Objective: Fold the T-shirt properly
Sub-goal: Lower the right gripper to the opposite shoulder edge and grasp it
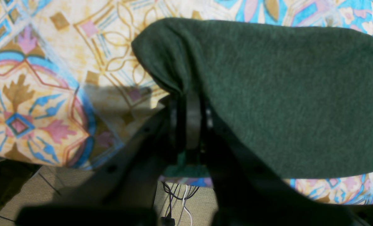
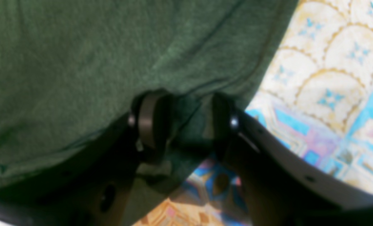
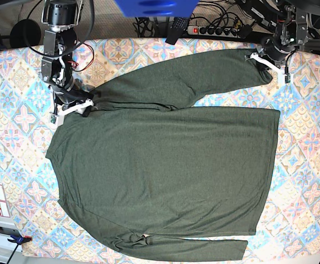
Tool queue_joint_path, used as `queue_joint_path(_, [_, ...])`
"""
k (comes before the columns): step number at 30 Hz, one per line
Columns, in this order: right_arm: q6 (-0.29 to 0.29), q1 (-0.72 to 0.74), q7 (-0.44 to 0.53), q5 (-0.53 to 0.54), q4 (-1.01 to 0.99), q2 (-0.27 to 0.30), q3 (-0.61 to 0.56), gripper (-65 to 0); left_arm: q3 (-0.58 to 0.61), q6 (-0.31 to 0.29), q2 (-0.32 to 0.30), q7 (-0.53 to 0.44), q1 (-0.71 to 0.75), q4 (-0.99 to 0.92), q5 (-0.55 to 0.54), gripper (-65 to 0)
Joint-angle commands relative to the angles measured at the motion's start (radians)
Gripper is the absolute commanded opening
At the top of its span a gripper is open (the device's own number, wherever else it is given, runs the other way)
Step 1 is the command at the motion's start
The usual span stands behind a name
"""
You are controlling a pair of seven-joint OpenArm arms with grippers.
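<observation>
The T-shirt point(image 3: 165, 170) lies spread flat across the patterned tabletop point(image 3: 308, 165), body broad in the middle, collar side toward the base view's left. One long sleeve runs along the top edge toward the upper right corner; the other lies along the bottom edge.

Left tool point(image 1: 189, 103): jaws pressed together on the sleeve end, a fold of green cloth draped over the fingers point(image 1: 192, 122). In the base view this tool point(image 3: 265, 59) sits at the sleeve cuff, upper right.

Right tool point(image 2: 181, 122): jaws part-way apart with a bunch of shirt fabric between them; the wrist view is blurred, but the cloth fills the gap. In the base view it point(image 3: 71, 104) sits at the shoulder edge, upper left.
</observation>
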Motion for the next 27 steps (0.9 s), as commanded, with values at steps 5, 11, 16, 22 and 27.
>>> queue_joint_path(5, [-0.018, 0.025, -0.045, -0.009, 0.022, 0.0, 0.001, -40.7, 0.008, -0.017, 0.002, 0.038, 0.006, 0.003, -0.016, -65.0])
queue_joint_path(11, [-0.018, -0.028, -0.048, -0.009, 0.119, 0.0, 0.055, -40.6, 0.008, -0.017, 0.002, 0.039, 0.006, 0.003, -0.016, -65.0])
queue_joint_path(16, [-0.018, -0.029, -0.046, -0.009, 0.094, 0.0, 0.086, -40.6, 0.008, -0.017, 0.002, 0.039, 0.006, 0.003, -0.016, -65.0])
queue_joint_path(22, [-0.017, 0.0, -0.046, -0.009, -0.009, 0.0, 0.084, -40.6, 0.008, -0.017, 0.002, 0.039, 0.004, 0.003, -0.016, -65.0])
queue_joint_path(27, [-0.017, 0.064, -0.046, -0.009, -0.067, 0.0, 0.079, -40.6, 0.008, -0.017, 0.002, 0.039, 0.004, 0.003, -0.016, -65.0])
